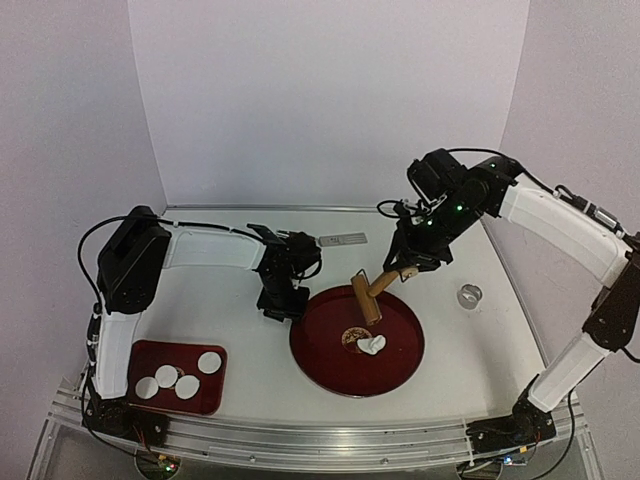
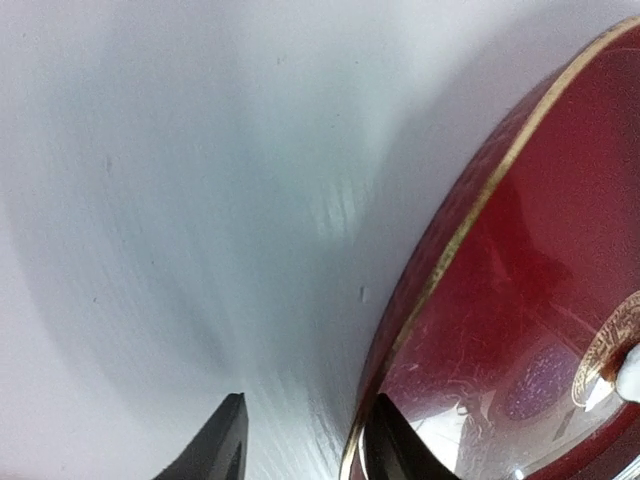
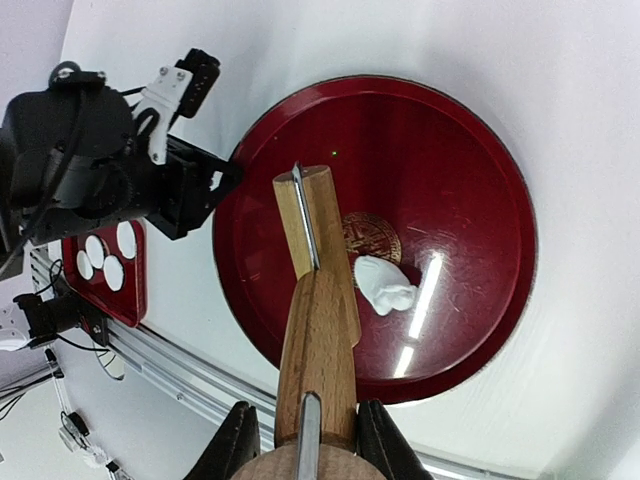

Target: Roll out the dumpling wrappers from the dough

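- Round red tray (image 1: 405,335): ragged dough lump (image 1: 372,345) near its centre, rolling pin (image 1: 365,300) angled over its far part.
- Right gripper (image 1: 394,273) clamped on the pin's handle.
- Left gripper (image 1: 281,309) at the round tray's left rim, jaws apart, holding nothing.
- Four dumpling wrappers (image 1: 187,386) lie in the small rectangular tray (image 1: 160,352), well left of the round tray.

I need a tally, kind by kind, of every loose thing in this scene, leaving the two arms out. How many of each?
Dumpling wrappers: 4
Dough piece: 1
Red trays: 2, the round tray and the rectangular tray
Rolling pin: 1
Metal ring: 1
Grey flat piece: 1
Total: 10
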`<action>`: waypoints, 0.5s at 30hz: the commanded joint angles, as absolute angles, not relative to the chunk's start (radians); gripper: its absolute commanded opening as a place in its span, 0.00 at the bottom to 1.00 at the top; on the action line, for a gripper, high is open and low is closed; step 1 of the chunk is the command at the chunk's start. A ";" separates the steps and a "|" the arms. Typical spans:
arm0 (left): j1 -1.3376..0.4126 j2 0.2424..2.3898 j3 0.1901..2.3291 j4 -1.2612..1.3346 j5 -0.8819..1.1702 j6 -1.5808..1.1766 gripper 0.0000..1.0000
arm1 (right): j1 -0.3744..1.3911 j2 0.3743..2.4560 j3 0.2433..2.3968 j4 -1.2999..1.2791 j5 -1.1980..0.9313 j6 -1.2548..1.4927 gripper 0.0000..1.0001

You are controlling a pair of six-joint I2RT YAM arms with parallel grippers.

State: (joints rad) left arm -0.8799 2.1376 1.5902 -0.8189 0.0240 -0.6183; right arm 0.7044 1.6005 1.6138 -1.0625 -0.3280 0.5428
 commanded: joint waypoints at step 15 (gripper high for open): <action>-0.968 1.923 1.391 -0.616 0.114 -1.038 0.74 | 0.550 1.544 1.437 -1.093 -0.596 0.338 0.00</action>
State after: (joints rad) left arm -0.9212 1.9657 1.4198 -0.6894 0.0857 -0.9162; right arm 0.5935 1.5773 1.4720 -1.1238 -0.4555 0.4114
